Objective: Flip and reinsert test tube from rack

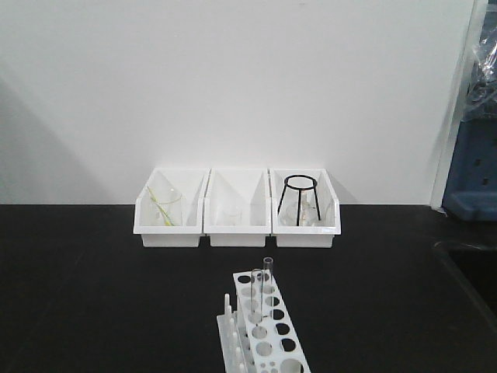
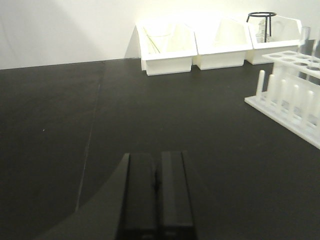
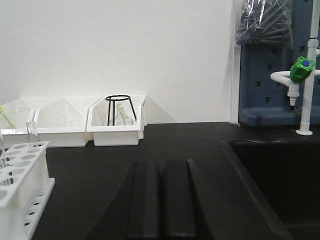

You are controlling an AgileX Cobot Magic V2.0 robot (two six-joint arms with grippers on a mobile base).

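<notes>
The white rack stands on the black bench near its front edge, with upright pegs along its left side. A clear test tube stands upright in a far hole, and a second clear tube stands just in front of it. In the left wrist view the rack is at the right with a tube rising from it. My left gripper is shut and empty, low over the bench, well left of the rack. In the right wrist view the rack and a tube are at the left. My right gripper is shut and empty.
Three white bins line the back wall. The left one holds a beaker, the right one a black wire tripod and glassware. A sunken black sink lies to the right, with a green-knobbed tap behind it.
</notes>
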